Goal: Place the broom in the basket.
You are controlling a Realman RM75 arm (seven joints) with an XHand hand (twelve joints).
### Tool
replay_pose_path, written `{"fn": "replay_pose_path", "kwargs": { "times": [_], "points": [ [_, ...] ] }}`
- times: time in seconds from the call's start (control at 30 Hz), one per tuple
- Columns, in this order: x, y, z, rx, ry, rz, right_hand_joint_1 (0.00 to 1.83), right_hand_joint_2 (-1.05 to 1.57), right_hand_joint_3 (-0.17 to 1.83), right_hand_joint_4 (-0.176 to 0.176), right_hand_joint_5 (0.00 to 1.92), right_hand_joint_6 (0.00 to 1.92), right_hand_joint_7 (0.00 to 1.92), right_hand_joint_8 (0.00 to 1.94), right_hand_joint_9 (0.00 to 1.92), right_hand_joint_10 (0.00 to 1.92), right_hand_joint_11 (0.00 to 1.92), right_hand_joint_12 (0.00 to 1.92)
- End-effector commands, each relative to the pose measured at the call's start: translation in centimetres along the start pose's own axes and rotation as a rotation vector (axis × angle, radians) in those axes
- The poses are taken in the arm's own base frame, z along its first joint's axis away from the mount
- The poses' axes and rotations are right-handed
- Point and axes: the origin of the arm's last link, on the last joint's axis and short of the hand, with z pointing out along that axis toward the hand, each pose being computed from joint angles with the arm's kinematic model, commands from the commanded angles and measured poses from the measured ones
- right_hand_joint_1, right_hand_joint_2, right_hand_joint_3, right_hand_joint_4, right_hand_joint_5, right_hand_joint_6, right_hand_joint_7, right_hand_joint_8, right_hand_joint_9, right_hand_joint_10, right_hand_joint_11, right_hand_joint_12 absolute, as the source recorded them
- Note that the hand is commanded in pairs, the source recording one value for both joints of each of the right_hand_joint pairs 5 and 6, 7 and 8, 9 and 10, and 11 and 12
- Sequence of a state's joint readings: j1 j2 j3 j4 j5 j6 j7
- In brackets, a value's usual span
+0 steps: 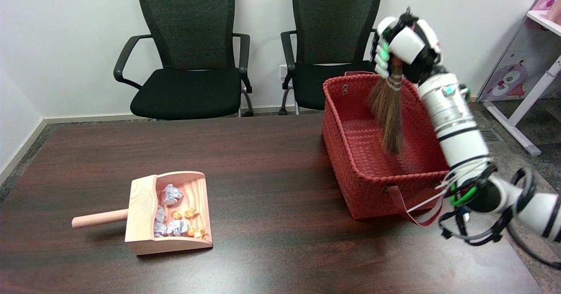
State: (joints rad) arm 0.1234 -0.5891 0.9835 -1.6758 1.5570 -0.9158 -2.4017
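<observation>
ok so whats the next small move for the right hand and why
Probably lower a little further, then let go: the right hand holds the broom upright by its handle, bristles hanging inside the red woven basket, apparently just above its floor.

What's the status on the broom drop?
Right hand grips broom. Bristles hang inside basket, not released. Nothing in the way.

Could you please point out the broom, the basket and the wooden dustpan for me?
broom (389, 110), head view, on the middle of its bristles.
basket (339, 143), head view, on its left woven wall.
wooden dustpan (139, 210), head view, on its back wall.
</observation>
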Motion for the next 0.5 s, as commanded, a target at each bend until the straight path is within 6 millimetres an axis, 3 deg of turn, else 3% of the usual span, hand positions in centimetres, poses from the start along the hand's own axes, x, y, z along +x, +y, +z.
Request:
{"fn": "replay_pose_path", "kwargs": {
  "times": [0.03,0.2,0.5],
  "points": [
    [-6.0,7.0,-3.9,-0.045,-0.012,-0.146,0.75,1.27,1.83,0.001,1.92,1.92,1.92,1.92,1.92,1.92,1.92,1.92],
    [-7.6,7.9,-4.5,-0.069,-0.039,-0.132,0.75,1.27,1.83,0.003,1.92,1.92,1.92,1.92,1.92,1.92,1.92,1.92],
    [-8.9,7.8,-5.1,-0.060,-0.061,-0.106,0.74,1.26,1.83,0.010,1.92,1.92,1.92,1.92,1.92,1.92,1.92,1.92]
  ]
}}
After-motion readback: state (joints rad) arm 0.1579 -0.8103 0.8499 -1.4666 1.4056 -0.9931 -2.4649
